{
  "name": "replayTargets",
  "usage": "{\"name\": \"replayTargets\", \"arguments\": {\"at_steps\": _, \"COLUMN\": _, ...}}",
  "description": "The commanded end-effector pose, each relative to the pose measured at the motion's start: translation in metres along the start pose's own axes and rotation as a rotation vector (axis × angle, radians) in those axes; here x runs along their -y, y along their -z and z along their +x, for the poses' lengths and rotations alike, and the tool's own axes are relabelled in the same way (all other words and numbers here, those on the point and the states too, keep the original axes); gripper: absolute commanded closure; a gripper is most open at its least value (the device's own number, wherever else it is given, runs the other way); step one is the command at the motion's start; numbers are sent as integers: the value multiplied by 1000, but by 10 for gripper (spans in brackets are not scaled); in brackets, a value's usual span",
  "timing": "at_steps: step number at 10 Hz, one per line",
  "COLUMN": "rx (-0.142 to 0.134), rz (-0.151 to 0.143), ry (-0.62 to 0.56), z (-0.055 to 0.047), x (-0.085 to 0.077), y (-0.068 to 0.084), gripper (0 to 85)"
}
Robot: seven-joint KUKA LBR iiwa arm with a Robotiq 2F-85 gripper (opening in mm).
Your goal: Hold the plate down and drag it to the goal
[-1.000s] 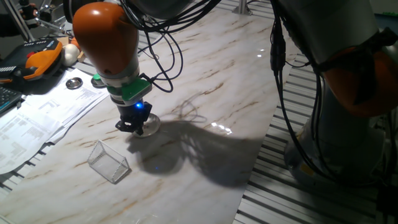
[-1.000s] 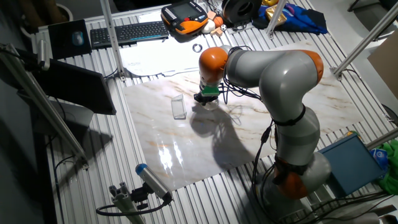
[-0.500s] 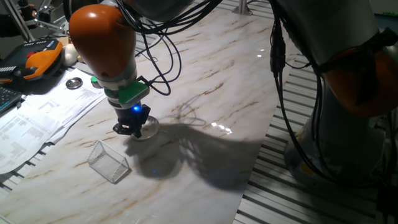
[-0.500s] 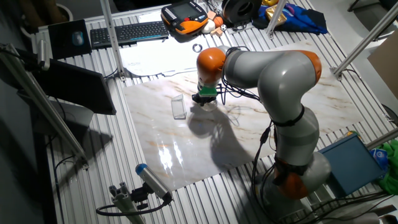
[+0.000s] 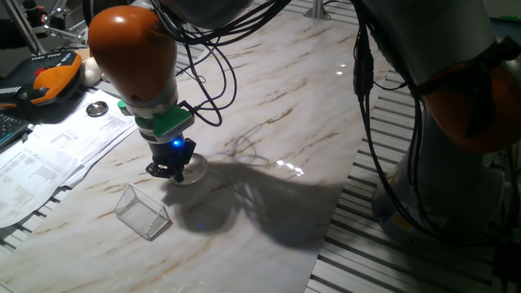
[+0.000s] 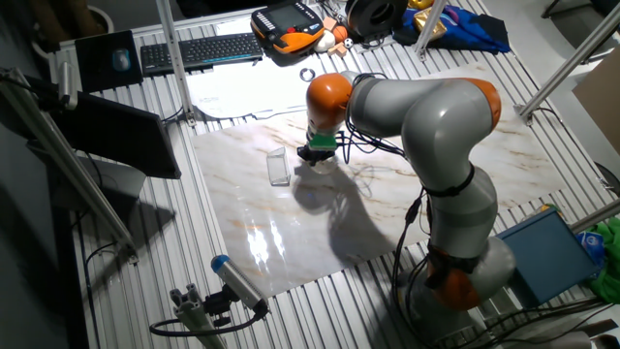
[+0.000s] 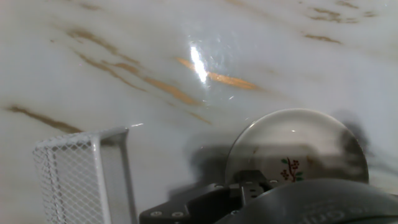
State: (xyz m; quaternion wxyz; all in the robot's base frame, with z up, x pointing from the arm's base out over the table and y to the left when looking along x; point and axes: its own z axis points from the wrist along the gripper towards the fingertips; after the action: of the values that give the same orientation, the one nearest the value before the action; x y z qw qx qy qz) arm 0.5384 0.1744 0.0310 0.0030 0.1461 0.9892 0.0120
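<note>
The plate (image 5: 190, 168) is a small white disc lying flat on the marble table (image 5: 269, 122). In the hand view the plate (image 7: 292, 146) shows a tiny dark sprig mark near its middle. My gripper (image 5: 170, 170) stands upright on the plate's left part with its fingers together, pressing down; it (image 6: 312, 155) sits just right of the box in the other fixed view. The goal (image 5: 142, 212), a small see-through box with pale edges, lies a short way toward the front left of the plate. The hand view puts the goal (image 7: 81, 174) at lower left, apart from the plate.
Papers (image 5: 49, 150), a small metal dish (image 5: 97, 108) and an orange pendant (image 5: 49, 77) lie at the left. A keyboard (image 6: 199, 50) sits beyond the table. The arm's base (image 6: 455, 262) and cables (image 5: 203, 57) stand at the right. The table's edge (image 5: 334, 236) runs at the front right.
The gripper and the plate under it have slid a little to the left, toward the box. The box has not moved.
</note>
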Motion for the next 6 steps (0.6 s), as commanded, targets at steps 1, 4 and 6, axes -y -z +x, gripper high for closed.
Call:
{"name": "replayTargets", "arguments": {"at_steps": 1, "rx": -2, "rz": -3, "ry": -5, "z": 0, "x": -1, "y": 0, "gripper": 850}}
{"name": "replayTargets", "arguments": {"at_steps": 4, "rx": -6, "rz": -16, "ry": -24, "z": 2, "x": -1, "y": 1, "gripper": 850}}
{"name": "replayTargets", "arguments": {"at_steps": 6, "rx": 0, "rz": -24, "ry": -47, "z": 2, "x": -1, "y": 0, "gripper": 850}}
